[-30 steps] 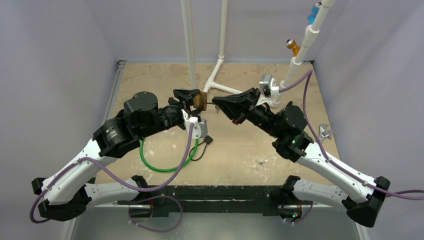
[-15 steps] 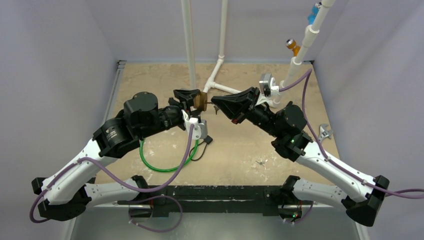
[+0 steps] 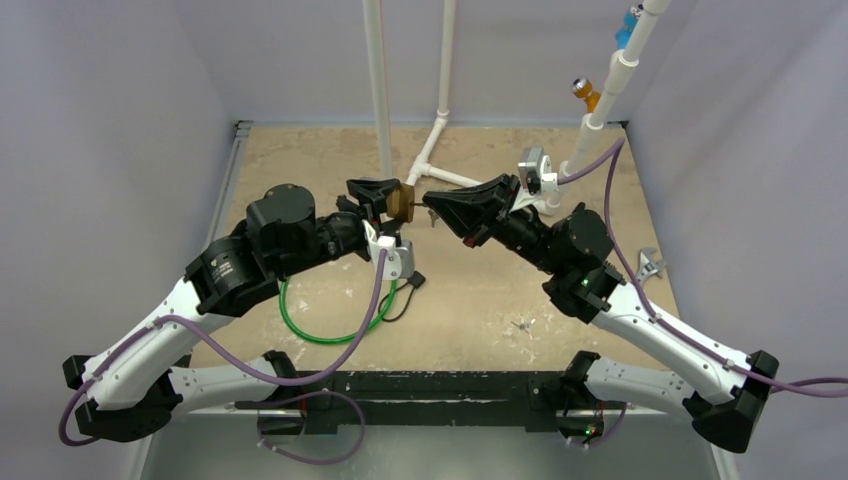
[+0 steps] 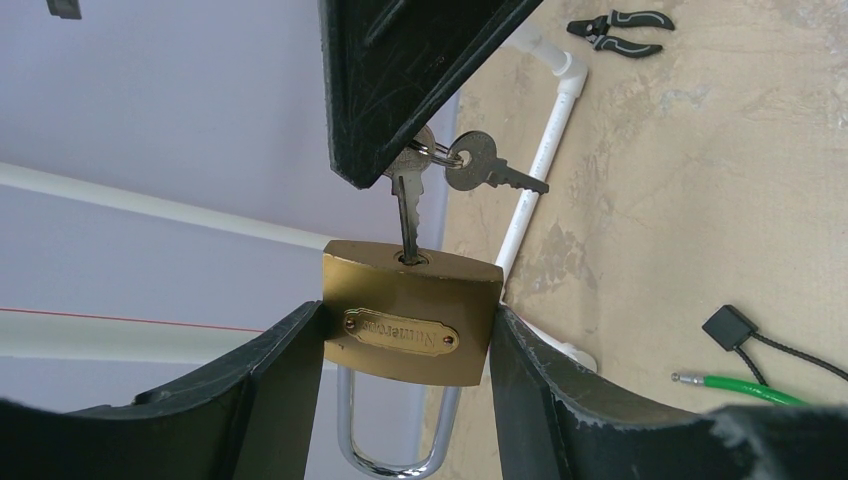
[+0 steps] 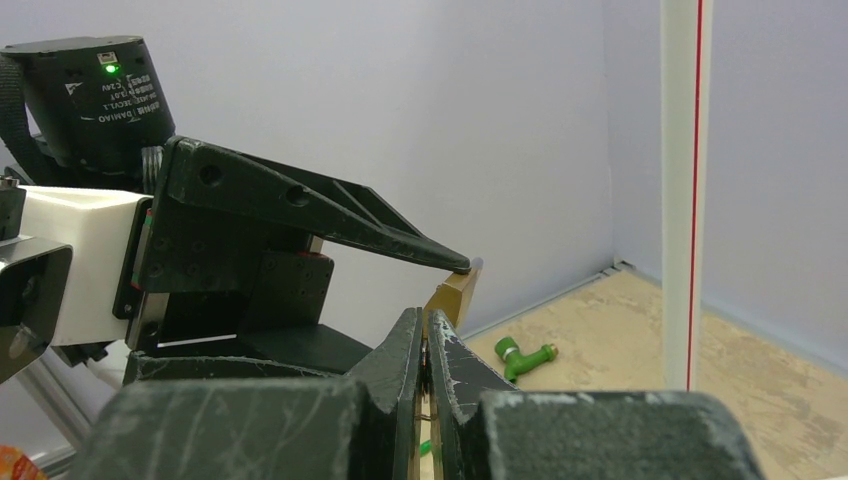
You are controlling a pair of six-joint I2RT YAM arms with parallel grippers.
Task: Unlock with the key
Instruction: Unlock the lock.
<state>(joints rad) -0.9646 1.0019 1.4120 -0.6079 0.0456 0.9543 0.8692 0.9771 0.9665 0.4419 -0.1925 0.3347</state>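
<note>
Gripping the padlock (image 4: 410, 325) with the key (image 4: 407, 215) seated in its keyhole

The left gripper (image 4: 405, 350) stands about half open, its two black fingers (image 4: 270, 385) pressed against the opposite sides of the brass padlock body. The lock is held off the table, with the chrome shackle (image 4: 395, 440) toward the wrist and the keyhole facing away from it. The right gripper (image 5: 425, 330) is fully closed, pinching the head of the key. The key's blade runs straight into the keyhole. A second key (image 4: 490, 170) hangs loose from the same ring, just beside the first.

Both arms reach inward from their bases and meet tip to tip over the middle of the table (image 3: 470, 300), the left forearm angled up and right, the right one up and left.

White pipes (image 3: 432, 150) stand just behind the meeting point. A green cable (image 3: 330, 325) loops on the table below the left arm. Pliers (image 4: 620, 25) lie farther back, a wrench (image 3: 650, 265) sits by the right edge, and a small green fitting (image 5: 525, 357) lies near the wall.
</note>
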